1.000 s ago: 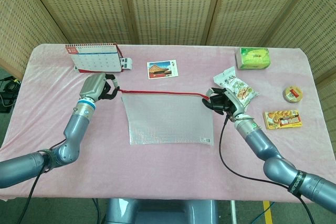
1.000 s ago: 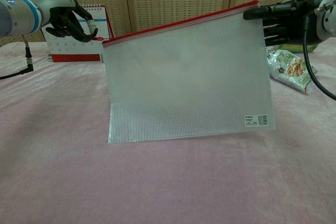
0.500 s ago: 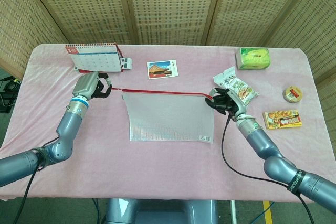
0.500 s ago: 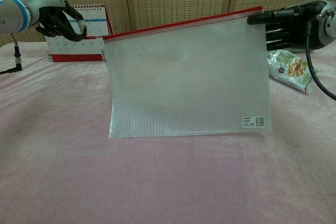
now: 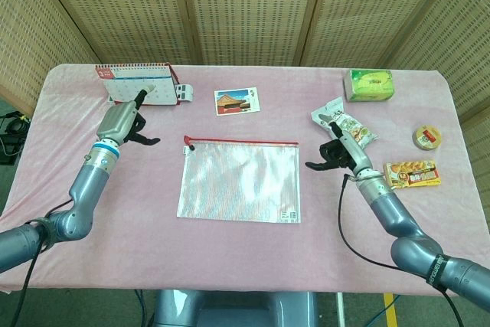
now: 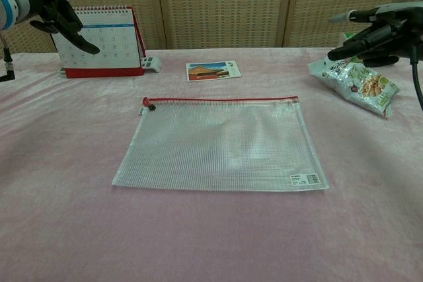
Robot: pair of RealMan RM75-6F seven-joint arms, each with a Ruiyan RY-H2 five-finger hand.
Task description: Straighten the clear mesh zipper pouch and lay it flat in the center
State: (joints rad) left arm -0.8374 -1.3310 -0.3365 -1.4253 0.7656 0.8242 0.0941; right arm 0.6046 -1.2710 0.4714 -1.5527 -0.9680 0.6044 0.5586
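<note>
The clear mesh zipper pouch (image 5: 240, 184) (image 6: 221, 152) lies flat on the pink tablecloth near the middle, its red zipper edge toward the back. My left hand (image 5: 121, 122) (image 6: 56, 11) hovers to the pouch's left, fingers spread, holding nothing. My right hand (image 5: 339, 153) (image 6: 370, 31) hangs to the pouch's right, fingers extended and apart, also empty. Neither hand touches the pouch.
A desk calendar (image 5: 138, 83) (image 6: 99, 41) stands at the back left, a postcard (image 5: 236, 101) (image 6: 213, 70) behind the pouch. A snack bag (image 5: 344, 125) (image 6: 357, 84) lies just beyond my right hand. A green packet (image 5: 370, 85), a round tin (image 5: 426, 137) and a biscuit pack (image 5: 412, 174) sit at the right.
Both hands have let go of the pouch's top corners and drawn outward. The pouch, which hung upright between them, has dropped and now lies flat on the cloth.
</note>
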